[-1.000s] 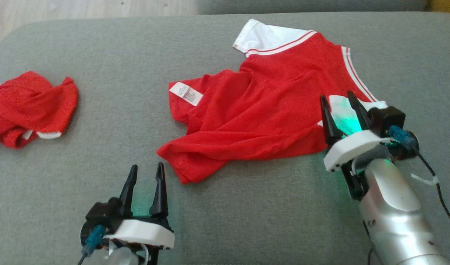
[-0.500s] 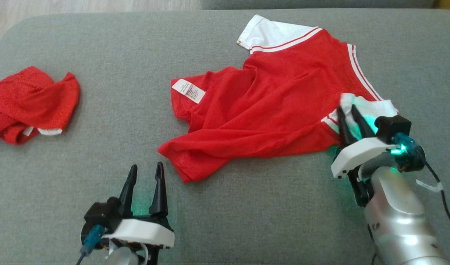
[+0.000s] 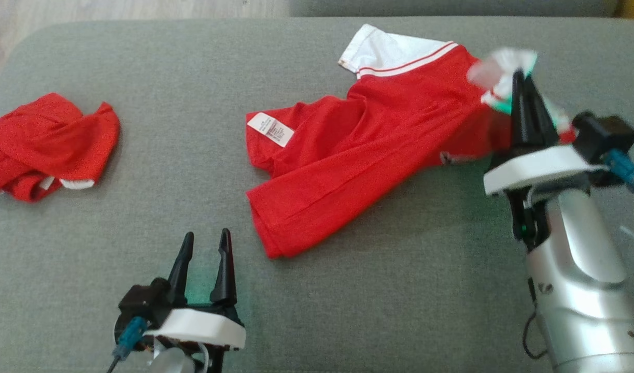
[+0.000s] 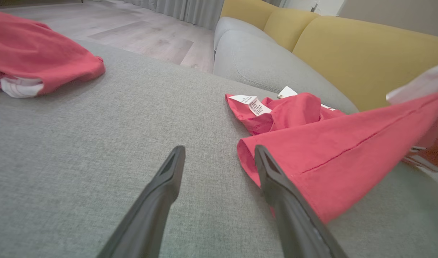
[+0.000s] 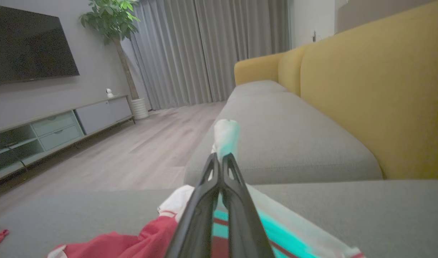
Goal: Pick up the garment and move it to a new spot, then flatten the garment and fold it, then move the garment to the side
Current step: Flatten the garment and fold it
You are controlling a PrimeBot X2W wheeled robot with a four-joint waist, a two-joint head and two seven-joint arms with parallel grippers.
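Right gripper [image 3: 521, 77]: jaws pressed together, pinching the white sleeve [image 3: 495, 65] of the red jersey [image 3: 358, 155]; a tuft of cloth pokes out past the tips. The body of the jersey slopes down to the left of those jaws, its hem end resting on the grey sofa cushion [image 3: 140, 217].

Left gripper [image 3: 205, 239]: jaws spread wide, holding nothing; the hem corner lies just ahead and right of them.

Risk: the bite takes the sleeve edge alone. The trailing weight may pull it free, or drag may bunch the cloth.

Care label [image 3: 270, 129], well ahead of the left jaws: print too small to read. No brand seen.
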